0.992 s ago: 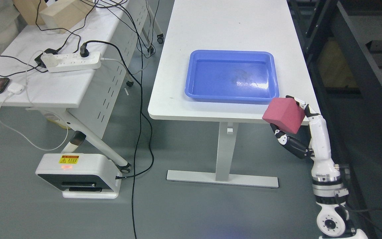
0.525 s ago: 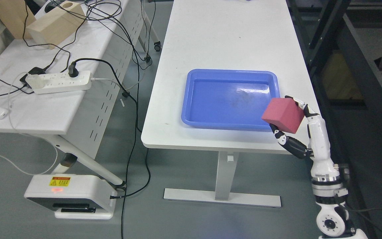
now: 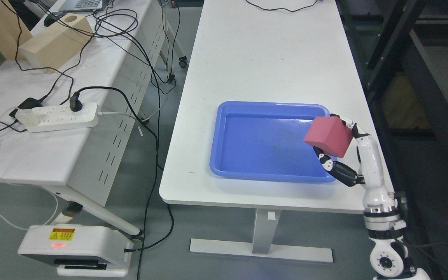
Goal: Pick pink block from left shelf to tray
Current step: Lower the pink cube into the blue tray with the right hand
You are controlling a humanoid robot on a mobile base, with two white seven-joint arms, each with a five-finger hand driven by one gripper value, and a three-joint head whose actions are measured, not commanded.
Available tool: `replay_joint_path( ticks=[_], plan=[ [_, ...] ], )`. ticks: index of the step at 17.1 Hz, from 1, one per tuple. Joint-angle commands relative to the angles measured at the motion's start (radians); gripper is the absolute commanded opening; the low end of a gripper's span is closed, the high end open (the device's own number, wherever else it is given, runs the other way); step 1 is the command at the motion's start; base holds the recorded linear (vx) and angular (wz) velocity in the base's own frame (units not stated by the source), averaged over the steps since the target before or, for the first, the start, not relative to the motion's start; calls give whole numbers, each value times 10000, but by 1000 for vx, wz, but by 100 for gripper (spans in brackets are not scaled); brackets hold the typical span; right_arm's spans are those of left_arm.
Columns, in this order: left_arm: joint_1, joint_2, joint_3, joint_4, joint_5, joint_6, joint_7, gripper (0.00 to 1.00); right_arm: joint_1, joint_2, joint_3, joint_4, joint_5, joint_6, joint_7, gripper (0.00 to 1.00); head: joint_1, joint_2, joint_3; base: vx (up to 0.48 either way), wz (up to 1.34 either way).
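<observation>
The whole view has shifted since the earlier pictures: the white table (image 3: 263,70) and blue tray (image 3: 263,173) now sit lower in the picture, which is a camera move rather than the things moving. Against the tray, though, the pink block (image 3: 328,136) has changed place: earlier it hung off the tray's near right corner, past the table's front edge, and now it overlaps the tray's right rim, partly over the tray floor.

The block is tilted, one corner pointing down, and shows above the tray's right side; whether it touches the rim cannot be told. The right hand (image 3: 344,155) grasps it, with white fingers (image 3: 348,121) wrapping over the far top edge and a black thumb-side finger pressing from below. The white forearm rises from the lower right corner of the picture, beside the table's right edge.

The tray lies flat near the table's front middle and holds nothing on its floor. A black cable (image 3: 282,7) lies at the table's far end.

To the left, a second white table (image 3: 33,155) carries a white power strip (image 3: 58,116) with a black plug in it, tangled black cables, and a pale wooden block (image 3: 55,44) farther back. On the grey floor below stands a white device (image 3: 72,251) with a yellow warning label. Dark shelving (image 3: 422,77) runs along the right.
</observation>
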State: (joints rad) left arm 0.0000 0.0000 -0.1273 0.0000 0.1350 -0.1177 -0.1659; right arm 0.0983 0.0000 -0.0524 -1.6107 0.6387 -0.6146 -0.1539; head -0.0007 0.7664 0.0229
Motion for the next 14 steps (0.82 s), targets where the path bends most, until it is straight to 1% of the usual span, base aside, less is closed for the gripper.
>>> replay_joint_path(
  ticks=[1,5,11,14],
  plan=[
    [200,175,0,-175,0,-5,2,100,45,-175,217,0,71,87,738,10,0,0,0,140,0],
    [200,175,0,-175,0,-5,2,100,244,-175,814,16,300,592,2318,12,0,0,0,106,0],
    [200,175,0,-175,0,-5,2,100,198,-175,1060,46,453,838,2474,13,0,0,0,76,1],
    [200,175,0,-175,0,-5,2,100,152,-175,1490,153,960,1589,2475,17,0,0,0,77,0]
  ],
)
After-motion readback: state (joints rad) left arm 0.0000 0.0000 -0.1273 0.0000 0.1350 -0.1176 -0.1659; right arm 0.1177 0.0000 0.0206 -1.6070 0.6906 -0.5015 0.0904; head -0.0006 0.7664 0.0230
